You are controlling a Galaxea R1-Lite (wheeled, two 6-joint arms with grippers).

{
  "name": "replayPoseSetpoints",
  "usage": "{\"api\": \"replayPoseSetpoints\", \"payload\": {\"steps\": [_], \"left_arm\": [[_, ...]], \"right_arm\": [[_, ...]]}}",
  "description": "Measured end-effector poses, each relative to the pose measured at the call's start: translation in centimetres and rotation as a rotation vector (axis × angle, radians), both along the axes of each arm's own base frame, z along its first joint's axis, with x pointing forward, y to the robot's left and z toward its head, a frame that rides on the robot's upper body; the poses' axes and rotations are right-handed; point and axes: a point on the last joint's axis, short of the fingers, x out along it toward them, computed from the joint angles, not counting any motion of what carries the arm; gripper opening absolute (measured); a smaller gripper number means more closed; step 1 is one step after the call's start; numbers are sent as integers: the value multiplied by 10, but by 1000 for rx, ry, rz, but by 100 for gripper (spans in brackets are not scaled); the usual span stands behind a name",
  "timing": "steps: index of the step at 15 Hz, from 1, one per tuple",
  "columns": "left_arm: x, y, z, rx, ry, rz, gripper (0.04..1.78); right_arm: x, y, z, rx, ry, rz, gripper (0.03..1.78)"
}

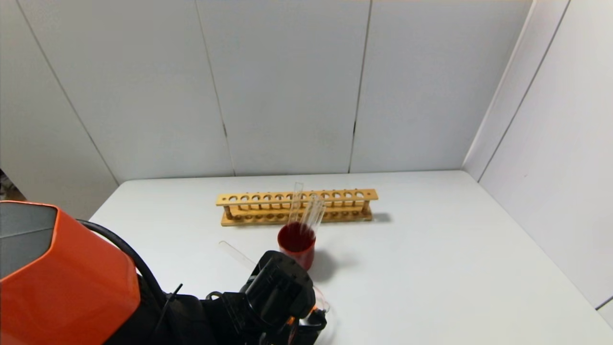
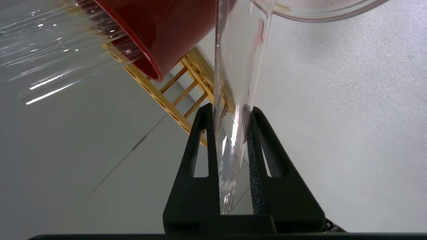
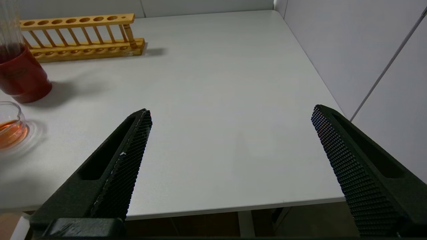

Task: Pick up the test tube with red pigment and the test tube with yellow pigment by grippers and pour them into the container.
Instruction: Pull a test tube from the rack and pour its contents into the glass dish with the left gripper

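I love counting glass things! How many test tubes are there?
4 I can tell apart: one test tube in the left gripper, reaching toward the beaker; three tubes standing in the red cup before the rack. Overlapping ones may hide more.

Wooden rack [image 1: 297, 206] at table [image 1: 431, 268] rear, red cup [image 1: 297, 244] w/ clear tubes [image 1: 311, 213] just in front

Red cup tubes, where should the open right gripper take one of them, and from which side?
Pinch the bare glass above the red cup's rim, coming from the right: the tubes stand nearly upright, lower ends hidden inside, left gripper crowds the near side.
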Motion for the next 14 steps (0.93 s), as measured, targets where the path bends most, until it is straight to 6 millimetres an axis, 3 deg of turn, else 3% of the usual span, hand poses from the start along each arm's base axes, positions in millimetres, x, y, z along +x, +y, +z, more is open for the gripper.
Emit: {"api": "replayPoseSetpoints", "payload": {"steps": [14], "left_arm": [[-8, 4, 6, 35, -23, -24, 30]], "right_arm": [[0, 0, 0, 0, -1, 0, 175]]}}
